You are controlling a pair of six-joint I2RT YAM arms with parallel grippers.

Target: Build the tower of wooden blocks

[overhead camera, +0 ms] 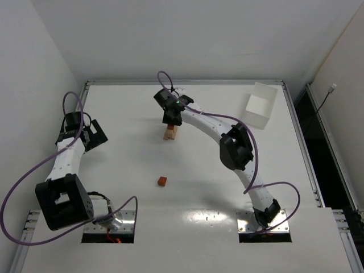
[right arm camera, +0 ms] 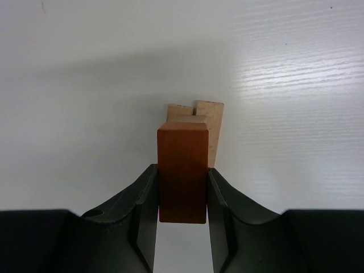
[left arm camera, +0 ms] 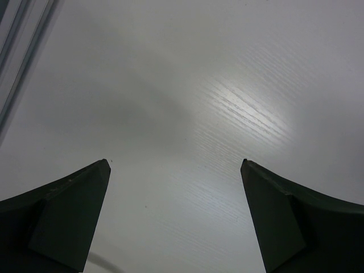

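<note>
While right pincer (right arm camera: 182,175) clamped a reddish-brown block (right arm camera: 182,153) over the wood block tower (overhead camera: 170,135), mid-counter (overhead camera: 239,193) toward its far edge, left pincer (left arm camera: 175,164) hung open, empty; placing step, I'd judge: next calls for square lowering, then release

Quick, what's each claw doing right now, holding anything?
Left gripper: open, holding nothing.
Right gripper: closed on a reddish-brown wood block.
</note>
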